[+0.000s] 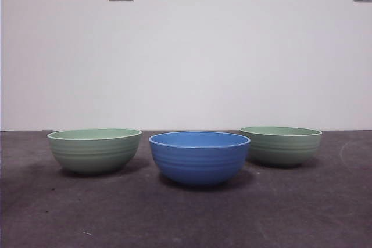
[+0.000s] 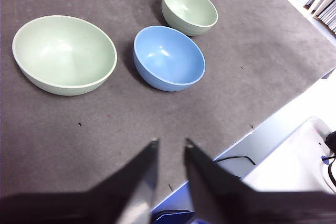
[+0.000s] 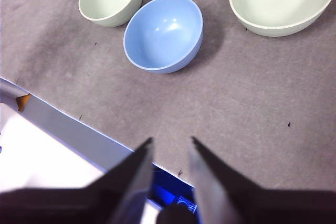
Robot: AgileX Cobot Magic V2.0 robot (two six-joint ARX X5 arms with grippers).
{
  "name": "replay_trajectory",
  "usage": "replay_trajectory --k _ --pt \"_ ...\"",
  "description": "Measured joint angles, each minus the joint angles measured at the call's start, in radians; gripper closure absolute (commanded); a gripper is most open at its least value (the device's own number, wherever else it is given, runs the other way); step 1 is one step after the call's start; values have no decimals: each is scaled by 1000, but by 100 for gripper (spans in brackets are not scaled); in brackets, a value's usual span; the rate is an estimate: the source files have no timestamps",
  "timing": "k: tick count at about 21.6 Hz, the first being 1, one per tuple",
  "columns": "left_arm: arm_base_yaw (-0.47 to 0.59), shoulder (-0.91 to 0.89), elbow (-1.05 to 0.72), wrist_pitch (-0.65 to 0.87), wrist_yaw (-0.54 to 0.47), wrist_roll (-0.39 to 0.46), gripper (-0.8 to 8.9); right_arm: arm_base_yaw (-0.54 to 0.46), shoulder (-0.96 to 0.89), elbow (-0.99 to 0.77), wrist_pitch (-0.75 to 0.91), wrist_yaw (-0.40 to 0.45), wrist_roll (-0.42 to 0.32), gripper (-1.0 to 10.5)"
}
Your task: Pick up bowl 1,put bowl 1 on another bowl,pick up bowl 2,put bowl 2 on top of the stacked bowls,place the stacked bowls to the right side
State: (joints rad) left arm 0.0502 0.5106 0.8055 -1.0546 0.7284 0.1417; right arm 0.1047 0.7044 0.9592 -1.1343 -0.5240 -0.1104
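With both tools held narrowly parted and empty above the dark grey bench [image 1: 186, 219], a pale green ridged bowl [image 1: 94, 150] is best gripped by its rim and lowered squarely into the round blue ridged bowl [image 1: 199, 157].

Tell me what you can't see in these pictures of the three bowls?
- Front view: the insides of the blue bowl and both green bowls, left and right, are hidden by their own walls, because the camera is low.
- Front view: neither arm shows at all.
- Right wrist view: both green bowls are cut off by the picture's edge.
- Wrist views: the left hand and right hand show only two dark, blurry jaws, apart, holding nothing.
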Motion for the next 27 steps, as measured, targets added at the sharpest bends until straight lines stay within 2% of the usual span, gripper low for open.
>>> replay_trajectory --k 1,2,17,27 --pt "0 2 0 0 0 0 68 0 2 0 0 0 3 336" --pt "0 5 0 0 0 0 66 0 6 0 0 0 11 312" --pt "0 45 0 -7 0 -9 68 0 81 0 17 4 71 320" --pt "0 45 0 -7 0 -11 68 1 287 6 274 119 175 321"
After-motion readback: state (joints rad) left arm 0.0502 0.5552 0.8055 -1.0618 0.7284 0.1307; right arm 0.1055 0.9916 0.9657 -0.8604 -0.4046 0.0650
